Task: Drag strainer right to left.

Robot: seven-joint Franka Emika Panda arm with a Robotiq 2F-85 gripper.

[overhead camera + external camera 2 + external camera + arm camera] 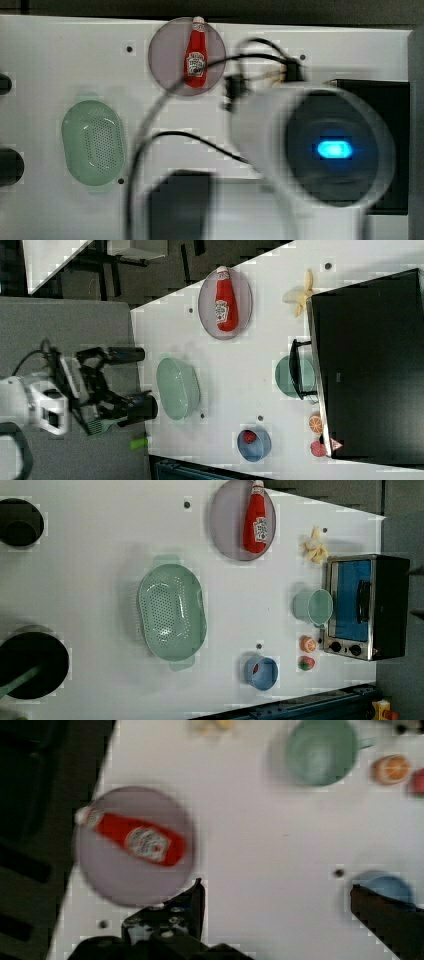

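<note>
Strainer [171, 611] sits alone on the table [100, 555], left of the plate [227, 525] w/ ketchup bottle [256, 522] in the left view. Gripper [275, 912] hangs spread wide, holding nothing, apparently well above the table.

In the left view, the strainer [172, 611] sits left of the cup [313, 606]; the bottle [256, 524] lies on the plate [227, 522].

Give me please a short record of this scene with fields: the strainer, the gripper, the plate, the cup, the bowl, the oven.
strainer: pale green oval strainer, upright on the white table, nothing inside, nothing touching it
gripper: gripper open, above the table, holding nothing
plate: grey-purple plate with a red ketchup bottle lying on it
cup: green cup beside the toaster oven
bowl: blue bowl with a small red item inside
</note>
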